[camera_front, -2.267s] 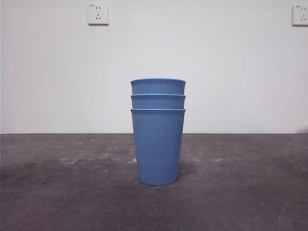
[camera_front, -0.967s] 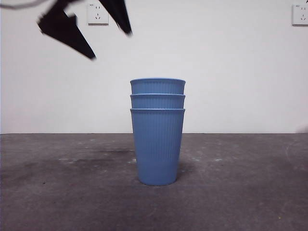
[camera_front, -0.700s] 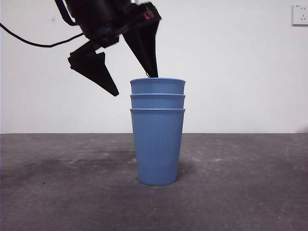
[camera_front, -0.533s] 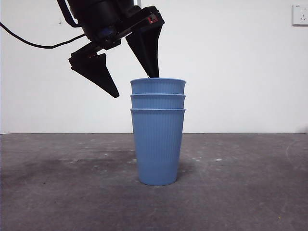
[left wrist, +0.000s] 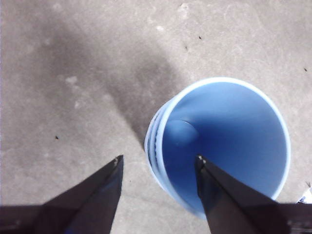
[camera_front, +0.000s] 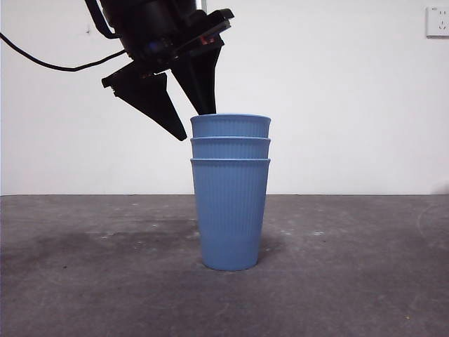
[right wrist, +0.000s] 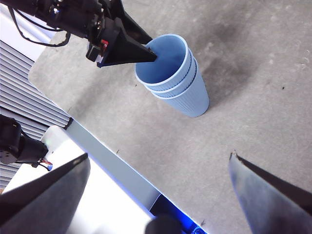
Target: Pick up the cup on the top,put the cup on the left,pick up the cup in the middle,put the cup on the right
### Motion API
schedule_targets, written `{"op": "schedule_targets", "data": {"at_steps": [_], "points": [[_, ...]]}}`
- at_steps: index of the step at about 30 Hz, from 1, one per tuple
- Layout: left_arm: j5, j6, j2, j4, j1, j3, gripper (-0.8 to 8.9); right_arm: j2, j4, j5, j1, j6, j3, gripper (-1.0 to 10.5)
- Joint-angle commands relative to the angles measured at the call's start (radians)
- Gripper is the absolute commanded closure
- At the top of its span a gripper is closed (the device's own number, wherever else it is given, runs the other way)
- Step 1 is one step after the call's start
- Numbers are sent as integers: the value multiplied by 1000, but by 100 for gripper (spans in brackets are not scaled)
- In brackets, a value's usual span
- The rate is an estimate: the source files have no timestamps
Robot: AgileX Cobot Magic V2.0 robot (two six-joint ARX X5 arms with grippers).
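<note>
Three ribbed blue cups stand nested in one stack at the table's centre: the top cup [camera_front: 230, 126], the middle cup [camera_front: 230, 148] and the bottom cup [camera_front: 230, 217]. My left gripper [camera_front: 196, 125] comes down from the upper left and straddles the top cup's left rim. One jaw tip is inside the cup, the other outside its wall. In the left wrist view, the left gripper [left wrist: 159, 158] is open with the rim [left wrist: 152, 141] between its jaws and a gap still showing outside. My right gripper [right wrist: 159, 156] hangs wide open, high above the table, holding nothing.
The grey table [camera_front: 84, 281] stretches on both sides of the stack. White wall sockets [camera_front: 438, 21] sit on the wall behind. The right wrist view shows the table's edge [right wrist: 112, 161] and a cable by the left arm [right wrist: 73, 22].
The left gripper's jaws have drawn closer together around the top cup's left rim, the outer jaw swinging in toward the cup wall. The cups have not moved.
</note>
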State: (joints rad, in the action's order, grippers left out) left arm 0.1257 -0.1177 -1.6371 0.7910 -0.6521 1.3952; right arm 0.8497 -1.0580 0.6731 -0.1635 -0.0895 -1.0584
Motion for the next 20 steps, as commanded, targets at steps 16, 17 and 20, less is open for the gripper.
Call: {"op": "schedule_targets", "data": {"at_steps": [16,17,20], "points": [[11,-33,-11,-10,-10,5,758,0,3,1,-2,5,-3,470],[11,-33,-11,-13,-10,5,761,0,3,1,-2,5,-3,470],[11,-33,-11,-13,-10,5,824,0,3,1,-2,5,-3,470]]}}
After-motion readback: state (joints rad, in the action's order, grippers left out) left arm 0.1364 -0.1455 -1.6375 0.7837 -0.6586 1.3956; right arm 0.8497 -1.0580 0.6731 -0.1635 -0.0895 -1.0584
